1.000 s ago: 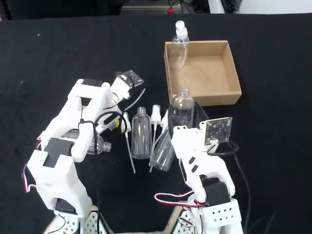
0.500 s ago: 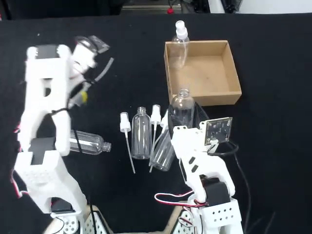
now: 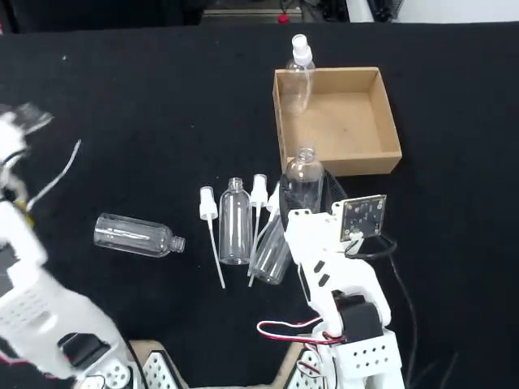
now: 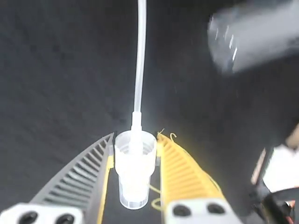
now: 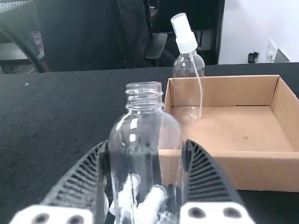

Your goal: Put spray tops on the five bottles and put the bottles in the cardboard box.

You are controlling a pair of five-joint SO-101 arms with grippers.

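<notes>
On the black cloth-covered table [image 3: 162, 97] five clear plastic bottles are counted, all round-shouldered and thin-walled. A capped bottle [image 3: 298, 81], fitted with a white spray head, is stood upright in the 10 o'clock corner of the cardboard box [image 3: 389, 113], a shallow square tray of plain brown board set at 1 o'clock from the table's middle. An open-necked bottle [image 3: 302, 174] with a threaded neck is held upright at the box's 7 o'clock, just outside its near wall – the right gripper [image 5: 145, 151] is closed on it, ribbed fingers pressed to both sides. A straight-lying bottle [image 3: 235, 220] is laid at the centre with its neck toward 12 o'clock, and a tilted bottle [image 3: 270, 253] is seen just beside it, partly under the right arm. A side-lying bottle [image 3: 138, 235] is placed at 9 o'clock of that pair, neck toward 3 o'clock.

Two loose spray tops are clearly made out, each white with a thin dip tube: one [image 3: 208, 203] at 9 o'clock of the straight-lying bottle, the other [image 3: 259, 190] at its 3 o'clock. A further gripped spray top [image 4: 135, 168] is clamped in the left gripper [image 4: 134, 142] between one grey and one yellow ribbed finger, at the table's 9 o'clock edge.
</notes>
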